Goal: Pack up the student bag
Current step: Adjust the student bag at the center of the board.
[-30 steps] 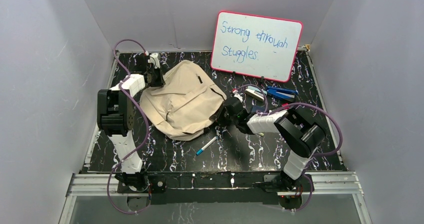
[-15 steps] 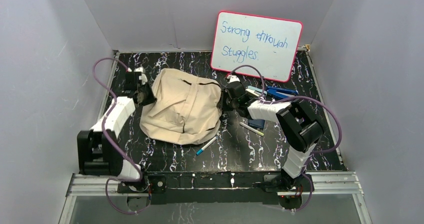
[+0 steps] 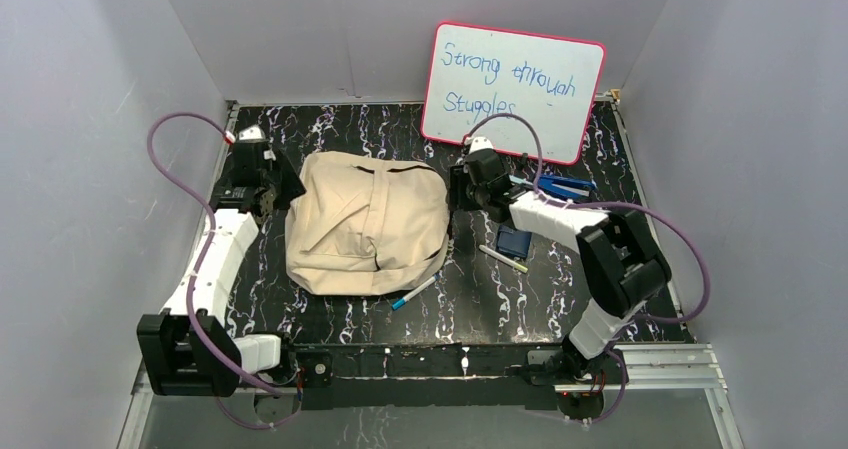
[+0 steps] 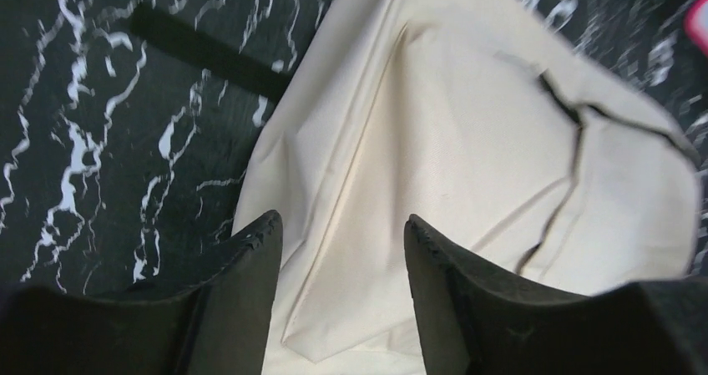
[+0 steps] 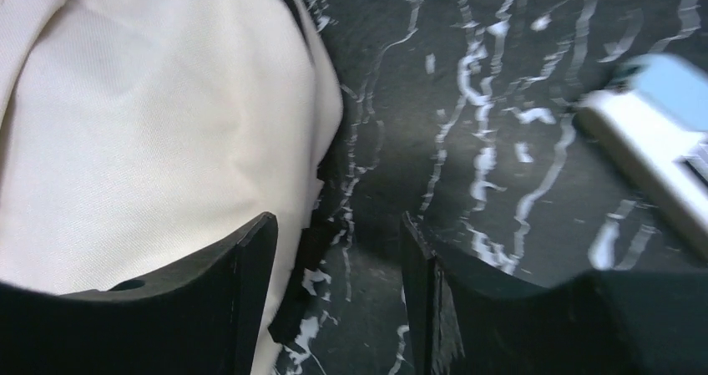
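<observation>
The student bag (image 3: 368,224), a soft beige canvas backpack, lies slumped in the middle of the black marbled table. My left gripper (image 3: 285,181) stands at its left edge, open, with the bag's cloth (image 4: 467,141) below and beyond the parted fingers and nothing pinched in my left gripper (image 4: 342,220). At the bag's right edge my right gripper (image 3: 455,187) is open too. In the right wrist view the bag (image 5: 150,124) lies left of my right gripper (image 5: 336,218), and a black strap end (image 5: 305,250) lies on the table between the fingers, untouched.
A whiteboard (image 3: 513,91) with writing leans at the back right. Right of the bag lie a blue tool (image 3: 562,184), a dark blue square item (image 3: 515,241) and a pen (image 3: 503,259). A blue-capped marker (image 3: 412,292) lies in front of the bag. A white-and-blue object (image 5: 659,141) lies nearby.
Both grippers went from shut on the bag's edges to open and let it go. The bag settled flatter; both arms drew slightly outward, the right one also toward the back.
</observation>
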